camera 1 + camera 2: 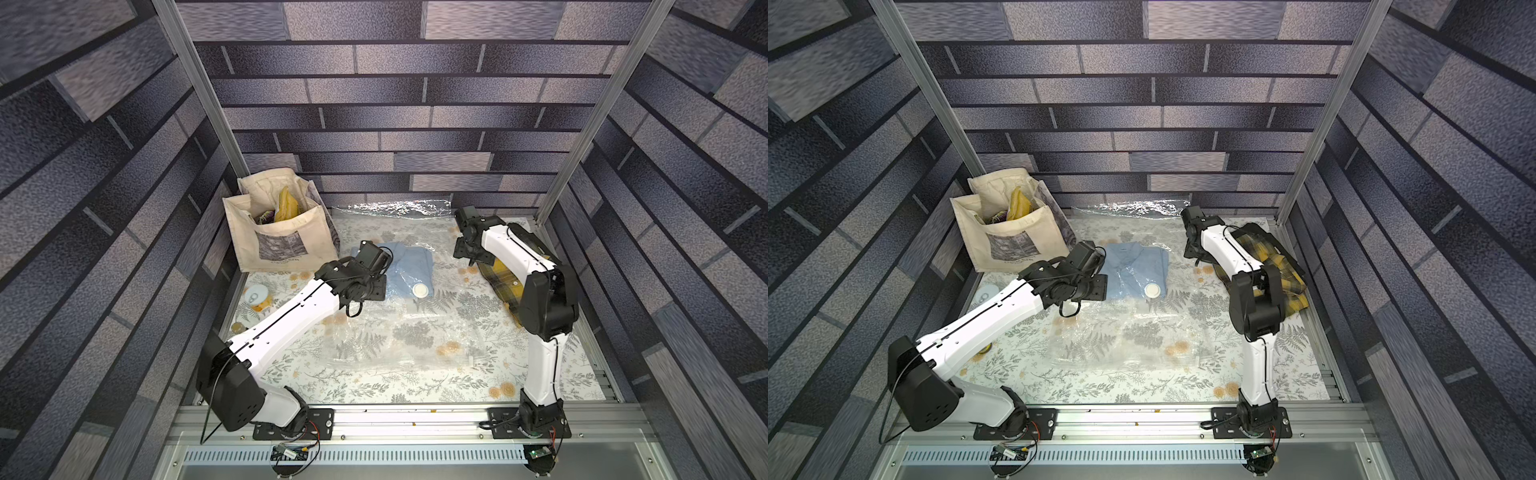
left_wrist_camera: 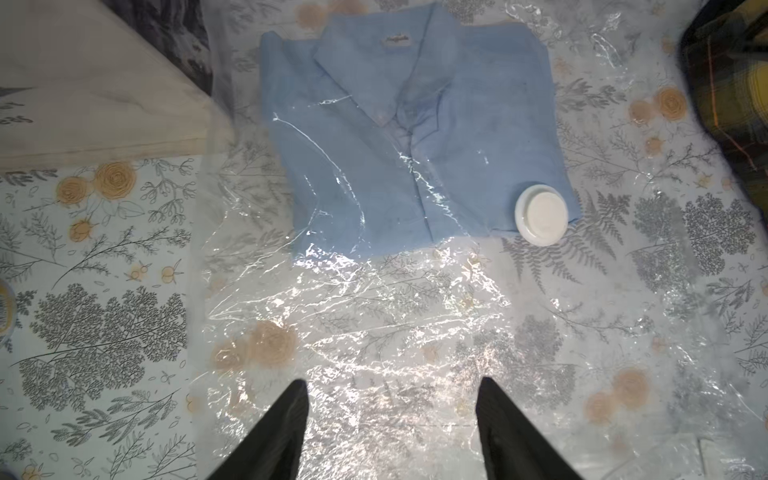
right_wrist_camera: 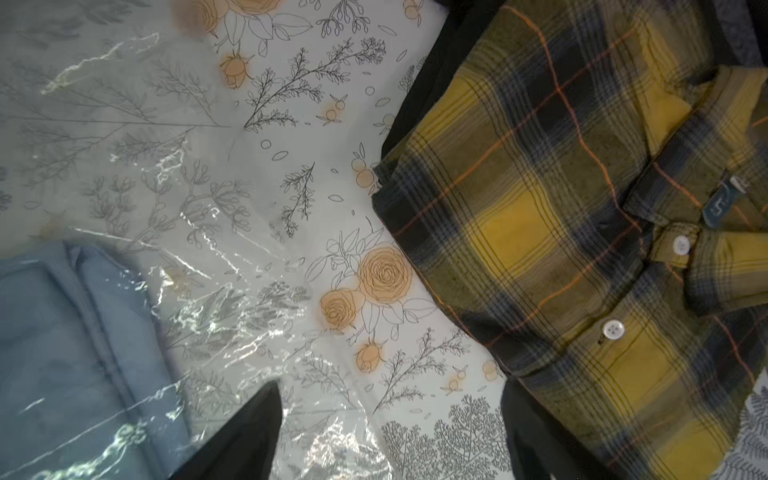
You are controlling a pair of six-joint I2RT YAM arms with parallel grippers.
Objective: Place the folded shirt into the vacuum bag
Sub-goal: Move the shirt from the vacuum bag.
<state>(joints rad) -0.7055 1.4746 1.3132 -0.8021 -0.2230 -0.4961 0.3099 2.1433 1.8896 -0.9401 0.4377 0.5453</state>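
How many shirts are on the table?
2. The blue shirt lies covered by the vacuum bag plastic, mid-table; the yellow plaid shirt lies beside the right arm. Dark fabric under it may be another.

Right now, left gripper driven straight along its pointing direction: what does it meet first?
Probably the vacuum bag, its crinkled clear film, before the folded blue shirt under it; depth unclear.

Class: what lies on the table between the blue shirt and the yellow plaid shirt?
Only flowered tablecloth, partly covered by the crinkled clear vacuum bag; no other object. The right wrist view shows it.
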